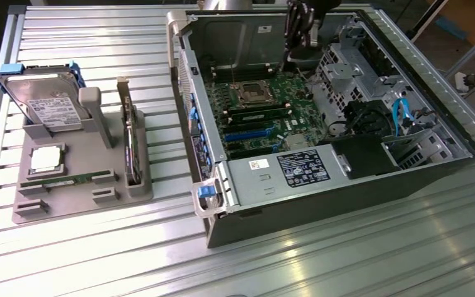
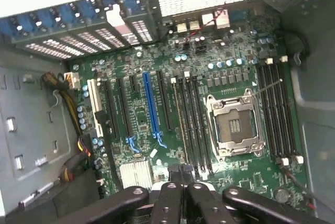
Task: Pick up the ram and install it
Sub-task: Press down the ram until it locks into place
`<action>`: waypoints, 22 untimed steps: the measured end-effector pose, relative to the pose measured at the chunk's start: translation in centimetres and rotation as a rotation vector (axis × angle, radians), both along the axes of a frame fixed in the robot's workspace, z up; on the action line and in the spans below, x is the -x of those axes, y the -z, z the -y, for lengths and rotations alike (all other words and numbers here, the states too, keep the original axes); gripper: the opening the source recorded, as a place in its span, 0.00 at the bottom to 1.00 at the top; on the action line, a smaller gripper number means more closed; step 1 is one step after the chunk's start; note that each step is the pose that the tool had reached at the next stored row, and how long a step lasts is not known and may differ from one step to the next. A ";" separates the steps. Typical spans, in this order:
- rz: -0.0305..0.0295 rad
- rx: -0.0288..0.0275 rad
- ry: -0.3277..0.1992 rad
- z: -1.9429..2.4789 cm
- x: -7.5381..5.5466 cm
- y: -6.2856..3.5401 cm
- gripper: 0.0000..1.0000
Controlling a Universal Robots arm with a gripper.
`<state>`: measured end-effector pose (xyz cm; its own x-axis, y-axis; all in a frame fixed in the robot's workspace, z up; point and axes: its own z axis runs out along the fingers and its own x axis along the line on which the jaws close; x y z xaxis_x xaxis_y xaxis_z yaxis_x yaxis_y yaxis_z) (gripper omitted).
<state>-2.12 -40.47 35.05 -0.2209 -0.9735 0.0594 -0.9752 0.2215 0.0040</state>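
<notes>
The ram (image 1: 59, 180), a long thin green stick, lies flat in the rear ram slot of the grey holder (image 1: 81, 201) at the exterior view's left. My gripper (image 1: 294, 54) hangs far from it, over the back of the open computer case (image 1: 320, 173). It is above the motherboard (image 2: 157, 114). In the wrist view my gripper (image 2: 182, 182) is shut, its dark fingers (image 2: 167, 200) pressed together with nothing between them. Below them lie the black memory slots (image 2: 191, 124) next to the open processor socket (image 2: 234, 124).
The holder also carries a hard drive (image 1: 44, 102), a square silver chip (image 1: 46, 158) and a dark expansion card (image 1: 130, 142) on edge. Inside the case are a blue slot (image 2: 151, 103), a drive cage (image 1: 349, 68), blue cables (image 1: 400, 114) and a black box (image 1: 365, 154).
</notes>
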 end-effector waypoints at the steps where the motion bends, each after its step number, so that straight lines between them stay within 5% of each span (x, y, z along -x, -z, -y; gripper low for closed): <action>1: 0.0000 0.0000 0.029 0.00 0.0 0.02 0.11; 9: 0.0000 0.0000 0.289 0.00 0.0 0.24 0.11; 22: 0.0000 0.0001 0.574 0.00 0.0 0.48 0.11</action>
<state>-2.12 -40.47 34.58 -0.7140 -0.6976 0.0595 -0.6986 0.7155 0.0040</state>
